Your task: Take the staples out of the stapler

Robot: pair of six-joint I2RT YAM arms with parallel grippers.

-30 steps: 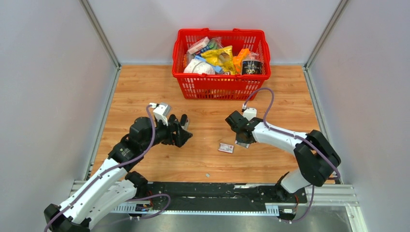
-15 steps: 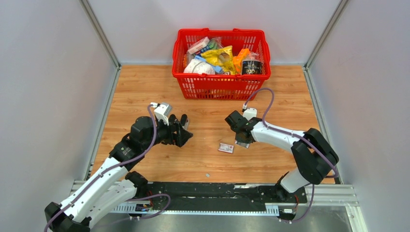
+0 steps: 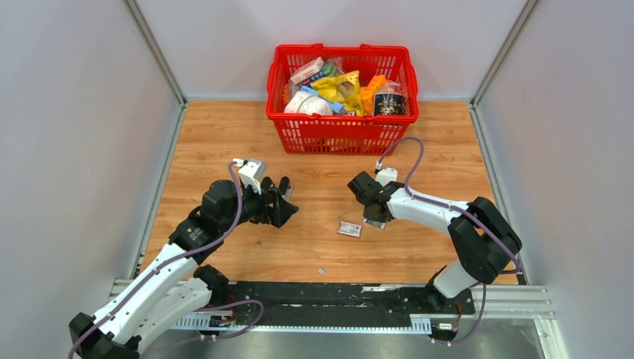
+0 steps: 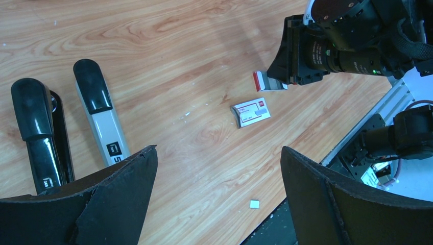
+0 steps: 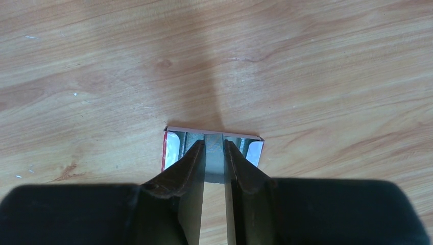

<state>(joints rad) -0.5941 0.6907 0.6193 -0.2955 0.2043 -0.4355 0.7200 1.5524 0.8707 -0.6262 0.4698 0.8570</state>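
Between right gripper [image 5: 214, 145] fingers: staples [image 5: 215, 164], thin grey strip, not pinched yet. Just past fingertips: white-and-red tray [image 5: 173, 145], half hidden; not gripped either. At left gripper [image 4: 218, 153]: spread wide, grasping nothing. Below it, by 1 finger: black stapler [image 4: 38, 138] and grey stapler [image 4: 99, 115], near ends cut off. Ahead: labelled box [image 4: 250, 111]. Farthest: red basket [image 3: 340, 134].
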